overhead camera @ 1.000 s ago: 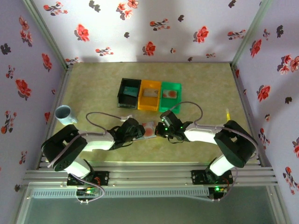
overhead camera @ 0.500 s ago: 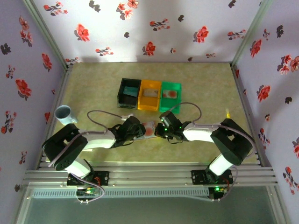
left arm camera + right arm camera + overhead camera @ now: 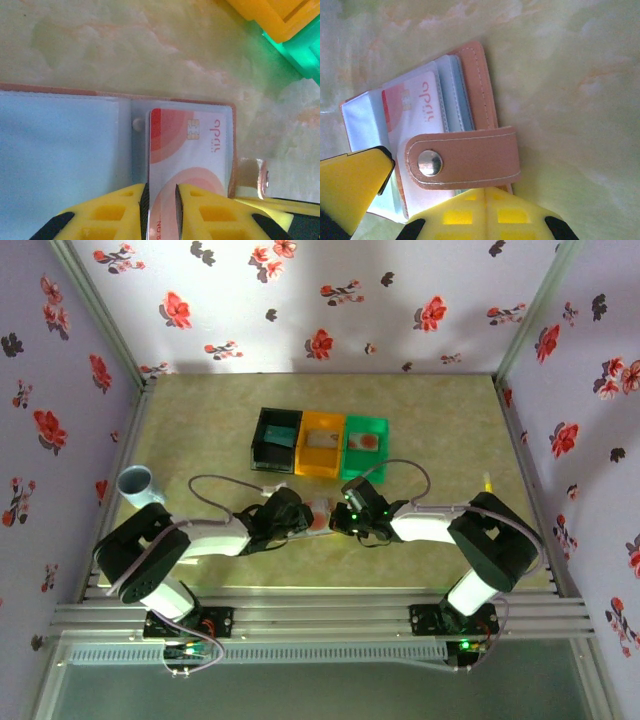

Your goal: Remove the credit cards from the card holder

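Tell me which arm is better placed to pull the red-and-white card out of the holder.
Left. The left tool is part open over the card, while the right tool is shut on the card holder beside the clasp tab.

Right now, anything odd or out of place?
Nothing stands out. The brownish-pink leather card holder lies open on the table, the pale red-patterned credit card square in it, left gripper part open over it. No damage.

The holder (image 3: pixel 485 155) is brownish-pink outside, pale blue inside. The card (image 3: pixel 185 145) is white with orange-red arcs. There is a black bin (image 3: pixel 275 440), an orange bin (image 3: pixel 321 445) and a green bin (image 3: pixel 364 443). The table (image 3: pixel 440 420) is marbled yellow-green, the walls (image 3: pixel 300 300) lilac with red and black flowers, and the cup (image 3: pixel 137 485) light blue.
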`<state>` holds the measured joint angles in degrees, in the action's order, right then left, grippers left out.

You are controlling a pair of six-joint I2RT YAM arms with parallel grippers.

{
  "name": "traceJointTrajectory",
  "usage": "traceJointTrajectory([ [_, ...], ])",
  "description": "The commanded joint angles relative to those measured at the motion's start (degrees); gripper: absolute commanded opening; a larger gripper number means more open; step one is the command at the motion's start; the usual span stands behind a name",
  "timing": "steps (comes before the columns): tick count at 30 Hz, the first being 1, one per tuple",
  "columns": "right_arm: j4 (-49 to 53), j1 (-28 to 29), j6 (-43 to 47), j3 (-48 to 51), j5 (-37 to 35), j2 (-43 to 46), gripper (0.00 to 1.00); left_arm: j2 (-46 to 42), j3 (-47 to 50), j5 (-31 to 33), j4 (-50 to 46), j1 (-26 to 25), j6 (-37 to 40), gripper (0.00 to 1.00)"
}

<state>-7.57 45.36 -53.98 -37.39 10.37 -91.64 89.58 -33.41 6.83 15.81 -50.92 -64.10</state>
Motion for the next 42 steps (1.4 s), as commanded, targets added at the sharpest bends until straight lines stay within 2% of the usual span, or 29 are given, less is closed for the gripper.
traceJointTrajectory([
  [1,-0.8,-0.2,0.5,0.7,0.3,-0.9,0.0,1.3,-1.2,-0.7,0.3,0.4,1.0,0.25],
  [15,-1.5,-0.2,0.2,1.2,0.5,-1.3,0.0,2.6,-0.3,-1.2,2.5,0.5,1.3,0.23],
  [20,-1.7,-0.3,0.2,1.4,0.6,-1.3,0.0,1.8,0.7,-1.5,5.1,0.5,1.5,0.19],
  [25,-2.3,-0.2,0.0,1.6,0.7,-1.4,0.0,0.5,3.0,-1.5,9.6,0.5,1.4,0.15],
  [42,-3.8,-0.2,-0.8,2.4,1.2,-1.7,0.0,-0.2,9.3,-4.0,26.3,0.5,0.5,0.11],
])
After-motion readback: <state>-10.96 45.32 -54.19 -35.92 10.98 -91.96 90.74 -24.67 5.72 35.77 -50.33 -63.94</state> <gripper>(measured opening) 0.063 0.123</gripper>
